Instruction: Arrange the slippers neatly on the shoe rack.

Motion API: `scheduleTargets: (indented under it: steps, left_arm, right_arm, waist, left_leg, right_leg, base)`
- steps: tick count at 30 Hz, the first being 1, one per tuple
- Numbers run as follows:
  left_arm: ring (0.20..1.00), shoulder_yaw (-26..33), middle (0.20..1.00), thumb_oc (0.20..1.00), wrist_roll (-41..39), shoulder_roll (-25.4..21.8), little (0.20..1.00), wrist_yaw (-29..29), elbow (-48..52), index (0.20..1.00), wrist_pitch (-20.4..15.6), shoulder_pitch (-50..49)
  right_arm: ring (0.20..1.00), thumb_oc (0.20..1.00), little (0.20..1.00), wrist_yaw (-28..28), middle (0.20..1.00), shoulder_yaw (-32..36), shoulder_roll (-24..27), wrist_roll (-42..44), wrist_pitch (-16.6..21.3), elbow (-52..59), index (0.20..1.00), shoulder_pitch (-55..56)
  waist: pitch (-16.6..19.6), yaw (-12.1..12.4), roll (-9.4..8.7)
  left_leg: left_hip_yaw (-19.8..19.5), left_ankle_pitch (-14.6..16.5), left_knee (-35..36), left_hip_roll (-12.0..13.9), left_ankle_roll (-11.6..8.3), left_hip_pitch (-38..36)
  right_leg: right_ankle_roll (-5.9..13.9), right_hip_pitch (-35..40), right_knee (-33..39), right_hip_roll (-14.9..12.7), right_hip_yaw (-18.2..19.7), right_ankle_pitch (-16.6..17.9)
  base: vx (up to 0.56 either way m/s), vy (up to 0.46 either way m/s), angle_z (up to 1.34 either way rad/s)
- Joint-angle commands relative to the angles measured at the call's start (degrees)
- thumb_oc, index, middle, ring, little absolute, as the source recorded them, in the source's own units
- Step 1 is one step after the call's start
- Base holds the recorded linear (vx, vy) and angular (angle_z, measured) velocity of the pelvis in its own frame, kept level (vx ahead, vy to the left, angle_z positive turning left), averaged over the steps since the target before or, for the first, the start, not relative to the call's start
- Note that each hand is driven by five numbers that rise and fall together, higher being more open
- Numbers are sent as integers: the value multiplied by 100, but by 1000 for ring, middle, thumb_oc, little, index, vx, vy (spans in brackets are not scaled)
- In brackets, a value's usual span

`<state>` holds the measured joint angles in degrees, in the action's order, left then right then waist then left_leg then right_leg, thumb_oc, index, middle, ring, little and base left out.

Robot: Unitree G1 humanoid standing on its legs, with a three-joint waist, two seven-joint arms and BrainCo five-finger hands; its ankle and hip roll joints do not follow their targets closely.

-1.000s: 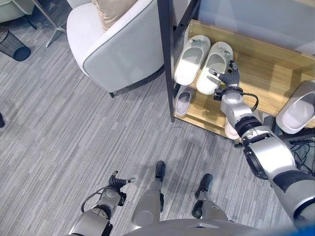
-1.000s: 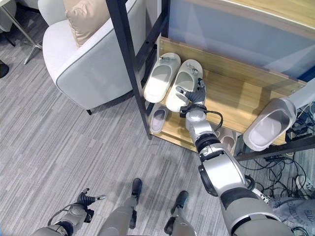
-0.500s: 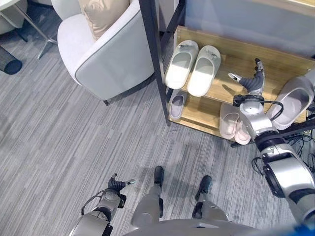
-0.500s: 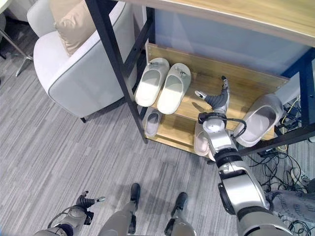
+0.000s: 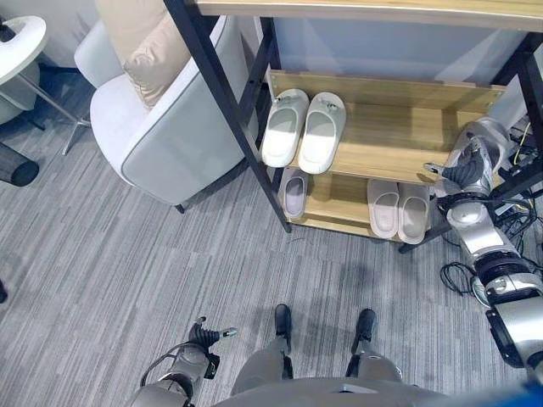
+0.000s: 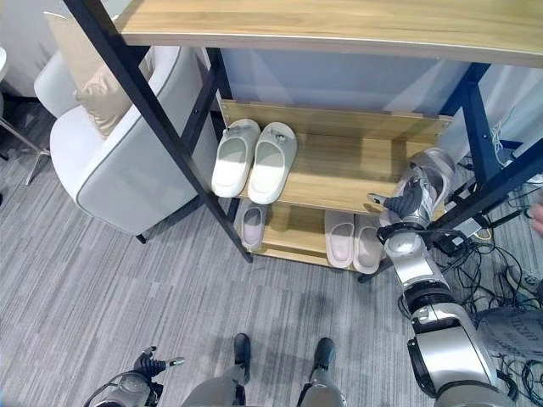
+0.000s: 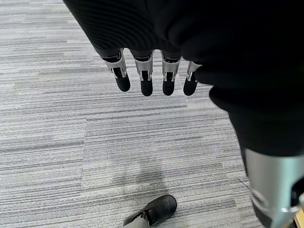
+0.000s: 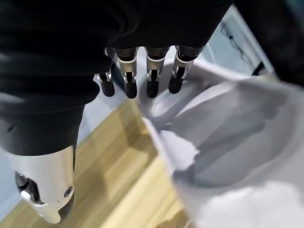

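Observation:
A white pair of slippers [image 5: 303,127] lies side by side at the left end of the shoe rack's middle shelf [image 5: 390,144]. On the bottom shelf rest a single small grey slipper [image 5: 293,193] and a pale pink pair [image 5: 397,209]. One large grey slipper [image 5: 488,136] stands tilted at the right end of the middle shelf. My right hand [image 5: 467,172] is up against that slipper. Its fingers [image 8: 137,80] are straight over the slipper's opening [image 8: 228,142], thumb apart, so it is open. My left hand [image 5: 204,335] hangs open low over the floor, fingers [image 7: 152,78] straight.
A light armchair [image 5: 161,127] with a beige cushion stands left of the rack, close to its black front post [image 5: 237,127]. Another black post [image 6: 492,182] and loose cables [image 6: 501,280] are at the rack's right end. A dark bin [image 5: 13,165] stands far left.
The camera has shifted, showing more of the rack. My right hand has moved along the middle shelf from beside the white pair to the grey slipper at the right end.

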<state>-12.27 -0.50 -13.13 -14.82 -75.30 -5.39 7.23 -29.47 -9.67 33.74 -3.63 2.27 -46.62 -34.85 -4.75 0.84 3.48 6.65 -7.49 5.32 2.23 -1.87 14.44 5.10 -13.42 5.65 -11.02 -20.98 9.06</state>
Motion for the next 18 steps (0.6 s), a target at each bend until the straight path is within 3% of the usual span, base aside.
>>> scheduleTargets:
  steps: [1,8,18]
  left_arm:
    - [1000,-8,1000,1000,124,-71,1000,10,-306,1000,-23,245]
    - [1000,-46,1000,1000,-35,-53,1000,-4,-346,1000,0,185]
    - [1000,-99,1000,1000,-69,-55,1000,21,-410,1000,-2,137]
  right_arm:
    - [1000,1000,1000,-122,1000,105,-64,-45,93,-225,1000,-276]
    - [1000,1000,1000,124,1000,10,-337,646,152,-902,1000,-470]
    - [1000,1000,1000,690,1000,-480,-731,962,184,-1312,1000,-668]
  waist:
    - [-65,79,-300]
    - [-1,56,-316]
    - [44,65,-374]
  left_leg:
    - [60,503,-32,-36,-407,-125]
    - [95,498,-32,-15,-427,-118]
    - [104,524,-32,-9,-427,-188]
  right_leg:
    - [611,649,-68,-360,104,-571]
    - [587,622,-65,-301,128,-605]
    - [556,658,-65,-258,145,-633]
  base:
    - [22,-18,-4]
    - [17,-26,-1]
    - [8,-5,-1]
